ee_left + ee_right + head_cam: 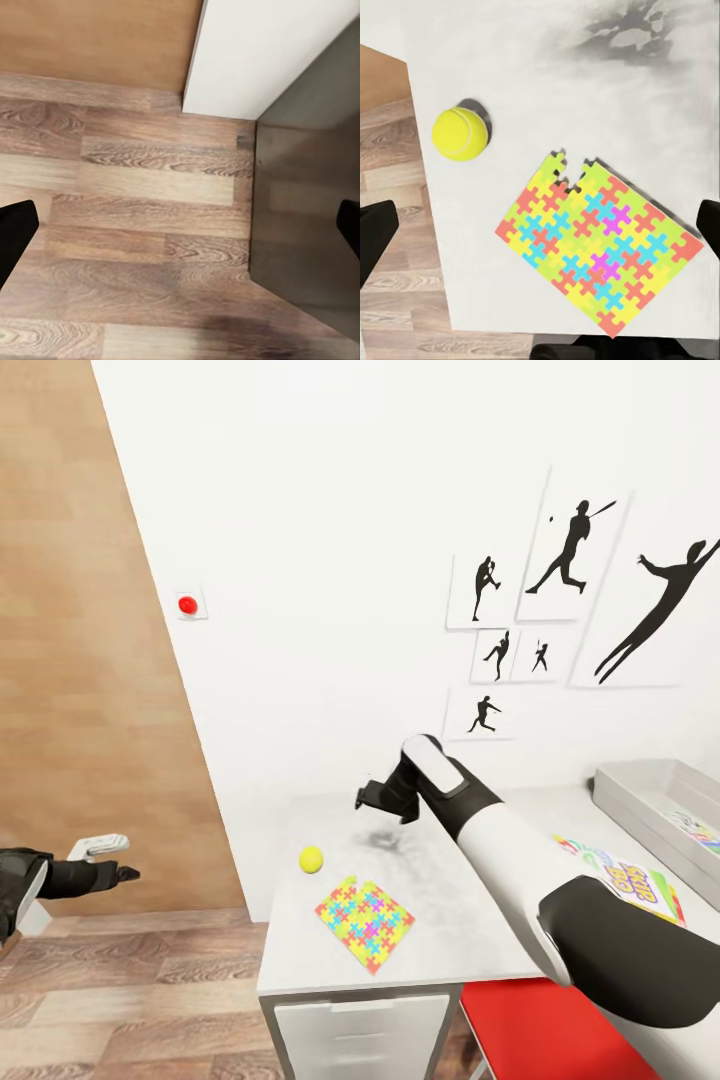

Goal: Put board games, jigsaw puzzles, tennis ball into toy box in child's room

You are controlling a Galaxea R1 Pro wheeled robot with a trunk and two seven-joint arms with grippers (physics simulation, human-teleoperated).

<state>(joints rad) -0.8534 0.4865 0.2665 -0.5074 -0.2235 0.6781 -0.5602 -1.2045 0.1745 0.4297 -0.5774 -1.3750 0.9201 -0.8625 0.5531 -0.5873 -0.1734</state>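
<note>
Table [440, 920]: light grey top, white drawer front below. Toy box [640, 800]: pale grey shallow bin at the table's far right end, near a printed game box [640, 888]. Jigsaw puzzle [598, 244]: thin sheet of yellow, pink, blue and green pieces, flat near the table's front edge. Tennis ball [460, 133]: yellow-green, near the puzzle, apart from it. Right gripper [540, 225]: above both, fingers wide apart, holding nothing. Left gripper [180, 229]: over wood floor, fingers spread, holding nothing

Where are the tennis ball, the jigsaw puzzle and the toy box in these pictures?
tennis ball [460, 133]: right wrist view, centre of the ball.
jigsaw puzzle [365, 910]: head view, middle of the sheet.
toy box [640, 812]: head view, near sloping wall.
</note>
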